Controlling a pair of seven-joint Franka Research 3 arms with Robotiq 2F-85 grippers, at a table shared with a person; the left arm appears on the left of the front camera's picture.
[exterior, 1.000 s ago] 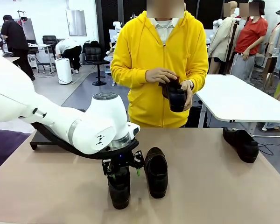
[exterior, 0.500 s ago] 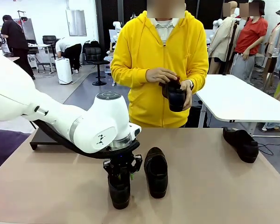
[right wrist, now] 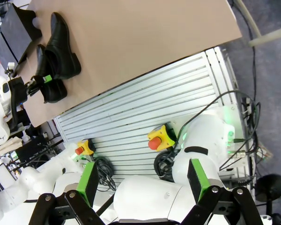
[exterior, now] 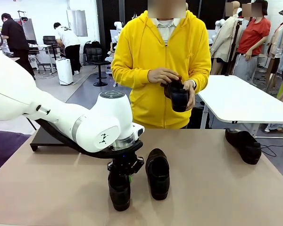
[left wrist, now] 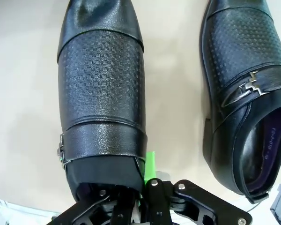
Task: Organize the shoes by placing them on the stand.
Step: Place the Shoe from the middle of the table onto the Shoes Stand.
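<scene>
Since the left gripper [exterior: 124, 173] is clamped on just the right rim of 1 shoe [exterior: 119, 192], lift slowly and level, clear of its neighbour [exterior: 158, 174], then swing back-left to the stand [exterior: 40, 139]. The right gripper [right wrist: 143, 183] hangs open, empty.

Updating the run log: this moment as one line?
left gripper: jaws shut on nearest shoe | right gripper: jaws open | person's hands: holding second shoe
</scene>
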